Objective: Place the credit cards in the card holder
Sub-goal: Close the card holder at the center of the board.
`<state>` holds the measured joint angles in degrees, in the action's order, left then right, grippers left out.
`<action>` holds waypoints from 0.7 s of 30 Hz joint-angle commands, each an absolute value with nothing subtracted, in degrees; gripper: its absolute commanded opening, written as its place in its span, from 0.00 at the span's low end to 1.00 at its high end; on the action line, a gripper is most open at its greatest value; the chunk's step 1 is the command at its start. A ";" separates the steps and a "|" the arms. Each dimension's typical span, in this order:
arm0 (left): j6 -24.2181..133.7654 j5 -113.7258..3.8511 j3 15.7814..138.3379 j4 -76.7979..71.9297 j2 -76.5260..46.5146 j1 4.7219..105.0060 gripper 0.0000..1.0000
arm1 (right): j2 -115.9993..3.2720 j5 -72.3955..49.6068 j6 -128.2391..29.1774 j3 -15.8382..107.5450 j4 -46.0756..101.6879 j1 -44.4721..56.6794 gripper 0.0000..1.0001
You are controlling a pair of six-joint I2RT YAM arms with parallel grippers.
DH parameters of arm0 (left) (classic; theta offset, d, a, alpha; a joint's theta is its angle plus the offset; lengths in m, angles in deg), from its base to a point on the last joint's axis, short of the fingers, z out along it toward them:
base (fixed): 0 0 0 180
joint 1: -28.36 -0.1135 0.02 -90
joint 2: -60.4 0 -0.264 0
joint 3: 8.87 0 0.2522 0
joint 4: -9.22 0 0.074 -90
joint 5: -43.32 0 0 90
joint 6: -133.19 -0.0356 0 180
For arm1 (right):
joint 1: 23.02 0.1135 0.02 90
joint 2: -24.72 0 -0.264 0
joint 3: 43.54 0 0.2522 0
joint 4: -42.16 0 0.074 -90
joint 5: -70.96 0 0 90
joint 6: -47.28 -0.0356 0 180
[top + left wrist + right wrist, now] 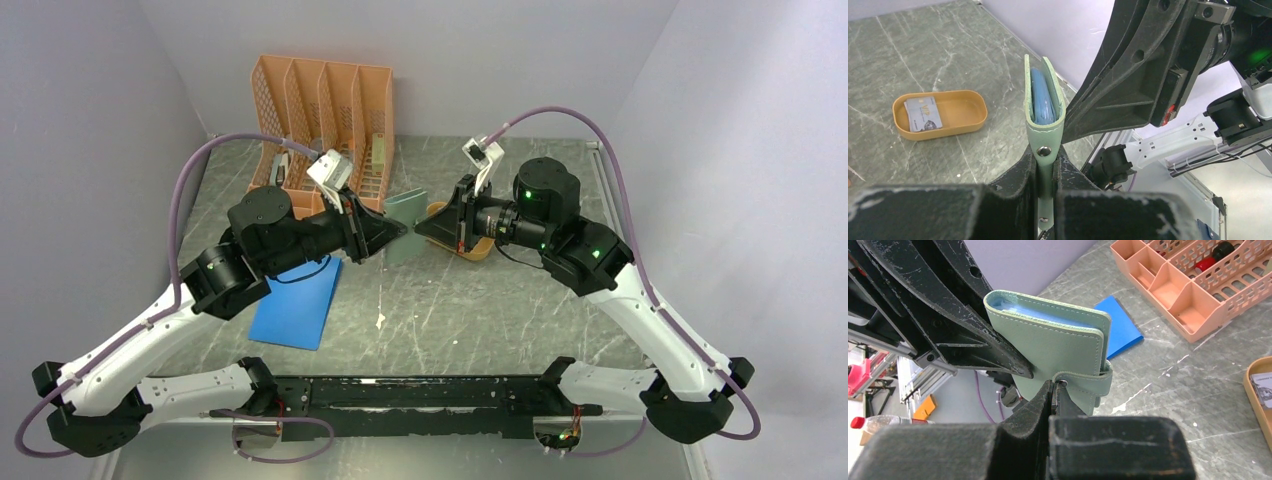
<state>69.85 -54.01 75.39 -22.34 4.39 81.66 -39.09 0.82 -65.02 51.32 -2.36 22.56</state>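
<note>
Above the table, left end effector clamps card holder's edge.

card holder mid-table | credit cards in tray, right of it | pad front-left | rack behind

2 arms, white lower links, black joints, looping purple cables, green indicator lights.

A dark grey-green surface, veined with pale streaks like marble, lies inside a three-sided enclosure. Plain pale lavender-grey panels form the back wall, the left wall and the right wall. The light is soft and even, casting only faint shadows.
</note>
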 commanded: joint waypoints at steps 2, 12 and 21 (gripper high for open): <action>75.80 -72.42 76.79 -8.25 3.61 85.33 0.05 | -43.65 -1.02 -65.98 51.43 2.30 22.86 0.00; 76.21 -72.86 76.81 -6.90 2.77 87.06 0.05 | -44.45 -1.33 -66.58 51.61 2.48 22.94 0.00; 75.94 -73.12 76.86 -5.65 1.77 90.34 0.05 | -45.22 -1.81 -66.89 51.61 2.56 22.94 0.00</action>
